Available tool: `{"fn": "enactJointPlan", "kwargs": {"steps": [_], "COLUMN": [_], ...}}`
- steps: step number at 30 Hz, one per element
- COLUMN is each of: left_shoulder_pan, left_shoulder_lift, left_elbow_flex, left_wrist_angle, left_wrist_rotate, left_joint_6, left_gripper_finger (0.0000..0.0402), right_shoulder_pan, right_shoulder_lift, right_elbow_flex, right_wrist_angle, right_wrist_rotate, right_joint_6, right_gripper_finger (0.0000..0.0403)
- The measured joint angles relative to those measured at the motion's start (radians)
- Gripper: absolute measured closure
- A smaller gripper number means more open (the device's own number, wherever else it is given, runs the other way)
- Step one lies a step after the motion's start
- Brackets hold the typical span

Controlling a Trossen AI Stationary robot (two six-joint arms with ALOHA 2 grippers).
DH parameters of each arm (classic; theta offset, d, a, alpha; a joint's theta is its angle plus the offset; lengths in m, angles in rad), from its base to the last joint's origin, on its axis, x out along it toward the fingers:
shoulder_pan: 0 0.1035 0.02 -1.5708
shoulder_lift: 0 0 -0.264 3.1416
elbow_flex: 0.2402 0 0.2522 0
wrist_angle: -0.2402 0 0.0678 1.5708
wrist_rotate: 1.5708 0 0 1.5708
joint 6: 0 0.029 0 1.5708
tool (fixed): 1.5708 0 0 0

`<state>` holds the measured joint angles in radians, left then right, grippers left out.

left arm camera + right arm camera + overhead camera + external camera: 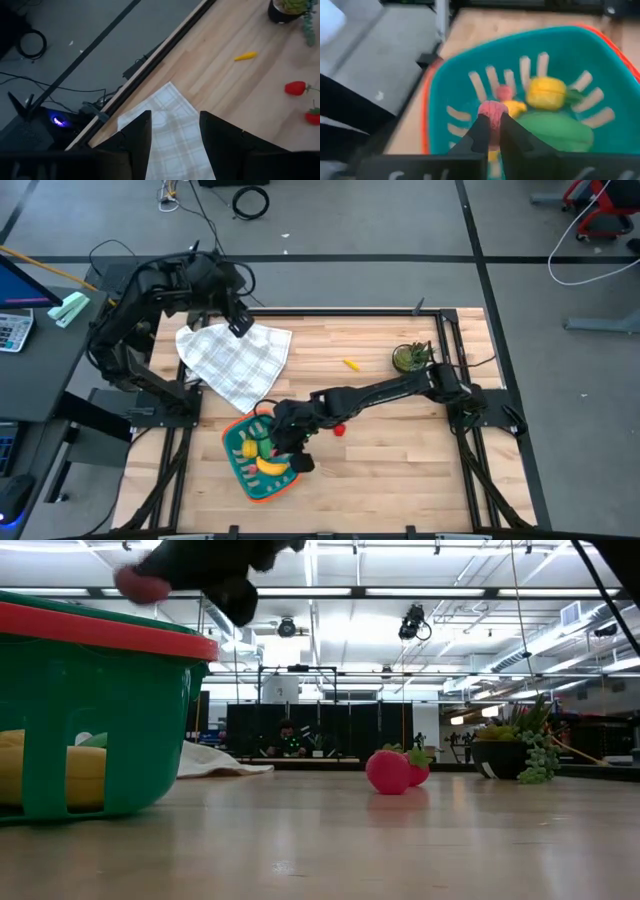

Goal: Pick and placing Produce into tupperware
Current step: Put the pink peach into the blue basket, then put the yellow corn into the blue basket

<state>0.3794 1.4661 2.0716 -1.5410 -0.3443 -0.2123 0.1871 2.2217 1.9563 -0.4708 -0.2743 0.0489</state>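
**Now drop the red bit in the tub**

So, the right gripper (492, 131) hangs over the tupperware (243, 476), w/ its fingers squeezed tight on a small red piece (491, 111). In the low view that piece (140, 585) sits up above the orange rim, not yet inside.

Already in the tub: a yellow piece with a green top, a green vegetable (555, 129), a banana (272, 466) and one more little red piece (504, 92).

How to do it well (my guess): get the hand over the middle of the tub, not near the edge. Go down a bit so the piece has a short fall and can't bounce out. Aim for a bare spot, away from the green-topped piece. Then let go and lift straight up, so the fingers don't bump the rim and push the tub.

More left to do: two red pieces (397, 770) wait on the table nearby, and a tiny orange piece (351, 364) lies farther off, near the potted plant (410, 357).

The left gripper (175, 131) waits over the checked cloth (235, 360), fingers apart, holding nothing.
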Motion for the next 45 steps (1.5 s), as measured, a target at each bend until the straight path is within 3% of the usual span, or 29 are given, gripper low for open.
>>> {"fn": "enactJointPlan", "kwargs": {"steps": [10, 17, 28, 36, 42, 45], "left_shoulder_pan": [0.03, 0.03, 0.03, 0.03, 0.026, 0.012], "left_shoulder_lift": [0.0, 0.0, 0.0, 0.0, 0.025, 0.058], "left_elbow_flex": [0.0, 0.0, -0.001, -0.001, -0.002, -0.001], "left_wrist_angle": [0.002, 0.003, 0.004, 0.013, 0.074, 0.098], "left_wrist_rotate": [0.0, 0.0, 0.0, 0.008, 0.17, 0.185], "left_joint_6": [-0.011, -0.012, -0.032, -0.032, -0.007, 0.002], "left_gripper_finger": [0.023, 0.023, 0.023, 0.023, 0.023, 0.023], "right_shoulder_pan": [0.001, 0.001, 0.013, -0.004, -0.019, -0.028], "right_shoulder_lift": [0.108, 0.107, 0.103, 0.035, -0.134, -0.244], "right_elbow_flex": [-0.001, -0.001, -0.001, 0.001, 0.001, 0.002], "right_wrist_angle": [0.015, 0.032, 0.035, 0.083, 0.01, -0.145], "right_wrist_rotate": [0.006, 0.011, 0.02, 0.166, 0.409, 0.53], "right_joint_6": [-0.09, -0.136, -0.211, -0.221, -0.164, -0.056], "right_gripper_finger": [0.0376, 0.0366, 0.0242, 0.0203, 0.0211, 0.0218]}}
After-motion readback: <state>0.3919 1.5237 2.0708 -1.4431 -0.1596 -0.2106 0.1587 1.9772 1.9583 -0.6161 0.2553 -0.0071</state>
